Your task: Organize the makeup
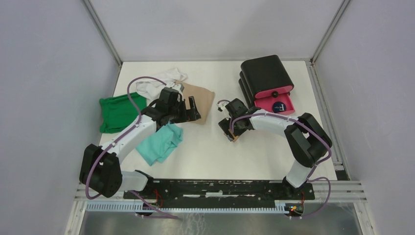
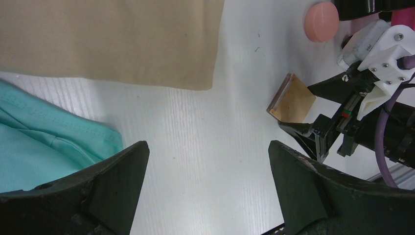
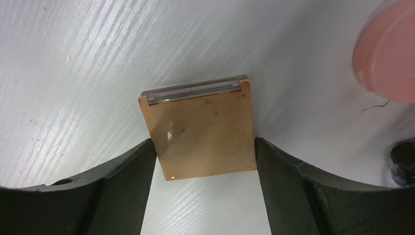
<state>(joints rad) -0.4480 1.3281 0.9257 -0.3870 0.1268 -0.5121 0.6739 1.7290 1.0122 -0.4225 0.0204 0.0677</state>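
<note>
A white table (image 1: 210,156), walled by grey panels, is seen from above. At its left, a green cloth (image 1: 117,113) and a teal cloth (image 1: 161,142) are spread. Beside them the left gripper (image 2: 208,181) is held wide open over bare tabletop, with nothing between its jaws.

Near the middle, the tan square pad (image 3: 203,132) is found lying flat, directly between the jaws of the right gripper (image 3: 205,147). It is being clasped across its width, and no gap can be made out at either side edge. Its clear-strip edge is turned away from the wrist. The right arm is thus judged the nearer, the left being well apart.

Just behind the pad, the salmon-pink round puff (image 3: 389,63) is seen. Farther right, the black box with pink drawers (image 1: 268,81) is set with one drawer open, probably the lift's destination.
</note>
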